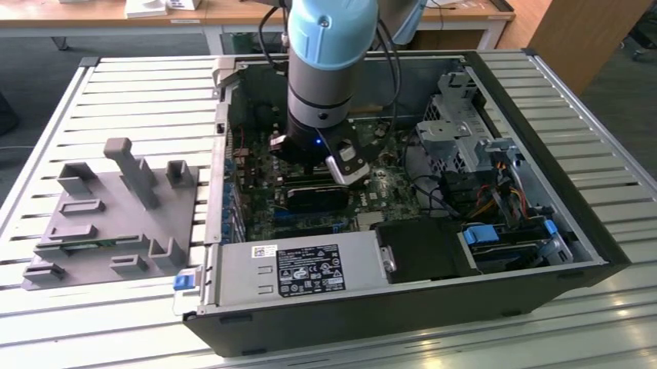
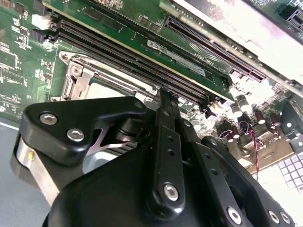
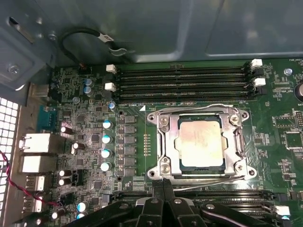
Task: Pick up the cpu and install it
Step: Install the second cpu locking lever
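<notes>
The cpu (image 3: pixel 199 142), a flat square chip with a silver-grey top, lies inside the metal socket frame (image 3: pixel 163 142) on the green motherboard; the frame's load plate is down over its edges. In the first wrist view my gripper (image 3: pixel 163 187) hangs just beside the socket's edge, its two thin black fingers pressed together with nothing between them. In the second wrist view the shut gripper (image 2: pixel 164 97) points at the socket, and a pale part of the cpu (image 2: pixel 102 90) shows behind it. In the exterior view my arm (image 1: pixel 318 92) reaches down into the open computer case (image 1: pixel 575 231).
Memory slots (image 3: pixel 184 82) run along one side of the socket, and more lie under the fingers. A row of capacitors (image 3: pixel 106 146) stands beside it. A power supply (image 1: pixel 298 269), drive cage (image 1: pixel 462 131) and cables crowd the case. A grey fixture tray (image 1: pixel 113 223) sits at the exterior view's left.
</notes>
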`<state>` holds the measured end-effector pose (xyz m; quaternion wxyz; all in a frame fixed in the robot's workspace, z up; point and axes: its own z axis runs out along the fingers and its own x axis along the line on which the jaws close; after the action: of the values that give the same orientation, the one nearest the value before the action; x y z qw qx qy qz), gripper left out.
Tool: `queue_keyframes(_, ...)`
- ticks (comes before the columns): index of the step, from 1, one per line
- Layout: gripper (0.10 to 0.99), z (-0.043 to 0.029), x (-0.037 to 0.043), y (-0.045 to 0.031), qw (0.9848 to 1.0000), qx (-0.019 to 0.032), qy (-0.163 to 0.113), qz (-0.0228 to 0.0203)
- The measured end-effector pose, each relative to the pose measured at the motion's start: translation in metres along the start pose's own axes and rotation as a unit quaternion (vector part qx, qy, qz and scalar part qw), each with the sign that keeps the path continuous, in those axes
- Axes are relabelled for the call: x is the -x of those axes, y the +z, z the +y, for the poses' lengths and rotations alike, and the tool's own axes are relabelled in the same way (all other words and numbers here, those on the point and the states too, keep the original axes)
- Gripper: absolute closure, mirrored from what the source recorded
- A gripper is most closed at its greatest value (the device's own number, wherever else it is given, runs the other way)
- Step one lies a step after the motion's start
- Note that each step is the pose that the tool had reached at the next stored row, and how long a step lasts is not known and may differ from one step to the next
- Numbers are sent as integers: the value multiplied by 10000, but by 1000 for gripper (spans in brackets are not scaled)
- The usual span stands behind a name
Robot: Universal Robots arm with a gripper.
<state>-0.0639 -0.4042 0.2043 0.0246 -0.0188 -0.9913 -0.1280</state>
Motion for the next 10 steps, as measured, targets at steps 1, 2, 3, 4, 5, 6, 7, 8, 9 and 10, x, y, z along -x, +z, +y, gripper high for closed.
queue_keyframes(1,980,-2,-1,7,10000,12,0,1)
queue_keyframes(2,980,-4,-1,14,10000,20,0,1)
queue_keyframes(3,980,-6,-1,23,10000,28,0,1)
queue_keyframes(4,980,-9,-2,31,10000,35,-1,2)
queue_keyframes(5,980,-11,-2,37,10000,41,-1,2)
queue_keyframes(6,980,-12,-4,43,10000,48,-1,2)
queue_keyframes(7,980,-13,-5,48,10000,54,-1,3)
queue_keyframes(8,980,-14,-7,53,10000,60,-2,3)
queue_keyframes(9,980,-16,-8,57,10000,66,-2,3)
queue_keyframes(10,980,-17,-9,63,10000,72,-3,4)
